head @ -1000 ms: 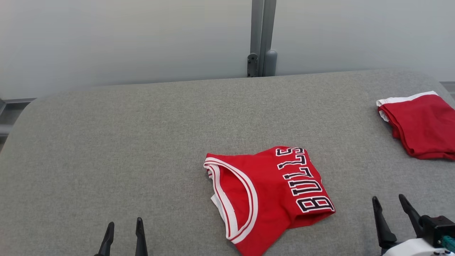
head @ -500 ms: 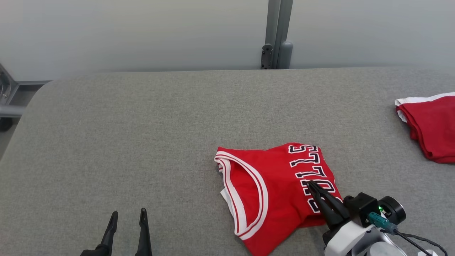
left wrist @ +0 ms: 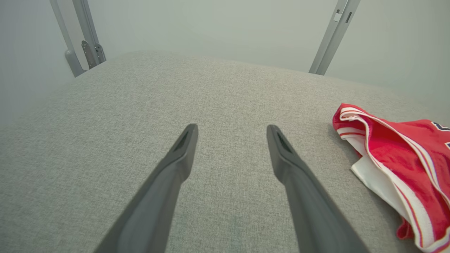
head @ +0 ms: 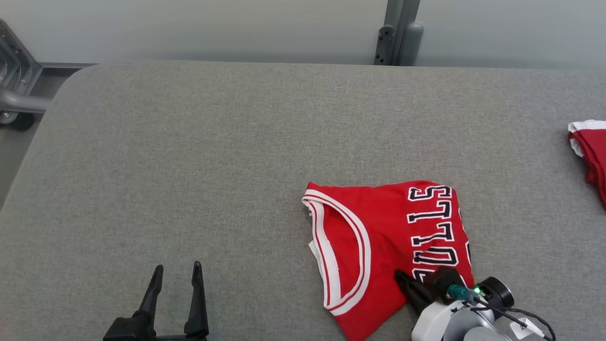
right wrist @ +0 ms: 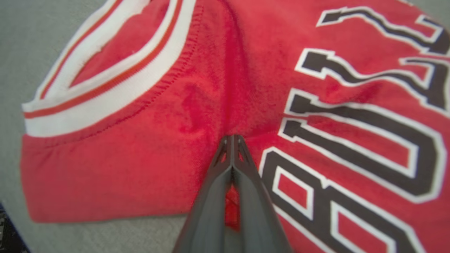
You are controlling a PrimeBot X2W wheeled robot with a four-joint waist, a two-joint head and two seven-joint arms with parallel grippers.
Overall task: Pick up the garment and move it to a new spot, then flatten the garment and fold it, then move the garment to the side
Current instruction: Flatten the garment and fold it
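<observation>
The garment (head: 378,232) is a folded red jersey with black-and-white lettering and red-and-white striped trim, lying right of centre on the grey table. My right gripper (head: 401,276) rests on its near edge beside the lettering. In the right wrist view the garment (right wrist: 140,165) lies under my right gripper (right wrist: 232,137), whose fingers are shut with a pinch of red cloth between them. My left gripper (head: 177,266) stands open over bare table at the lower left, well apart from the garment. The left wrist view has my left gripper (left wrist: 232,128) open, with the garment (left wrist: 404,154) off to its right.
The grey padded table (head: 189,142) stretches wide to the left and back. A second red-and-white cloth (head: 589,151) lies at the right edge. A metal post (head: 397,33) stands behind the table, and a metal frame (head: 14,90) sits off its far left corner.
My right gripper has swung in from the lower right onto the garment's near edge and shut on the cloth. The head camera has turned, shifting the whole scene rightwards.
</observation>
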